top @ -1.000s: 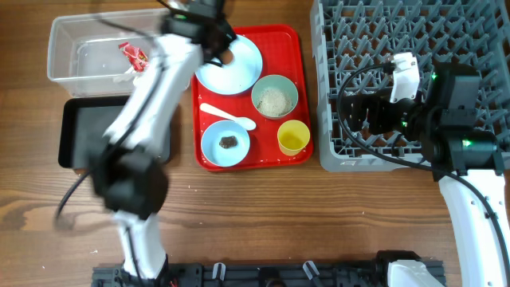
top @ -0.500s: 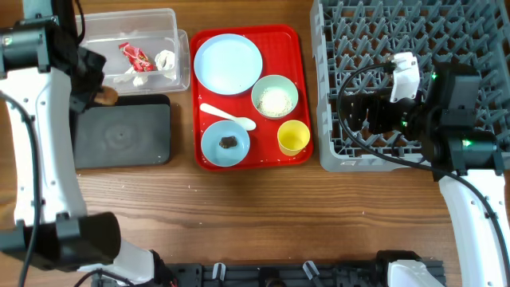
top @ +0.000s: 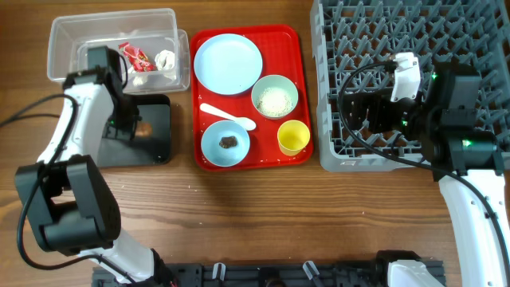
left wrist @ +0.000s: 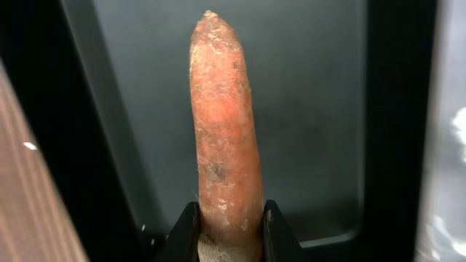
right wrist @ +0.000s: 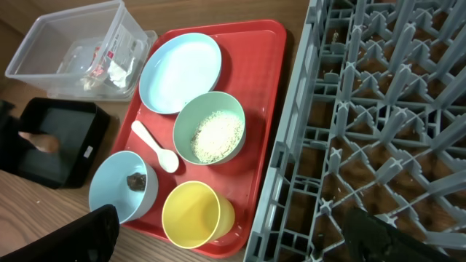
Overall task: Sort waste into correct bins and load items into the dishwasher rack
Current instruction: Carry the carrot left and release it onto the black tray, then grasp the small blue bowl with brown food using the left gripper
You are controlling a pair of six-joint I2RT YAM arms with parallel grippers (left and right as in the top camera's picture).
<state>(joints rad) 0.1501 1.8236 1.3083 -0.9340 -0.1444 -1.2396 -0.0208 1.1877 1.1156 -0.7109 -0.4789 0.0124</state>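
Note:
My left gripper (left wrist: 229, 225) is opening to let go of the orange carrot piece (left wrist: 224, 131) over the black tray (left wrist: 320, 109); in the overhead view the carrot (top: 144, 127) is above the tray (top: 158, 142). The clear tub (top: 72, 36) holds the red-and-white wrapper (top: 134, 56) and tissue (top: 165, 60). On the red serving tray (top: 295, 48) are the plate (top: 229, 64), a bowl of rice (top: 275, 97), a bowl with a dark scrap (top: 225, 143), the yellow cup (top: 293, 137) and the spoon (top: 227, 116). My right gripper (right wrist: 237, 236) is open and empty at the grey rack's (top: 398, 24) left edge.
The rack (right wrist: 378, 109) fills the right side and holds nothing in view. The right arm's cable (top: 351, 80) loops over the rack. The tub and black tray stand one behind the other at the left, close to the red tray (right wrist: 269, 80).
My left arm has swung from the plate, past the tub's left side, to over the black tray, carrying the carrot. The right arm has not moved.

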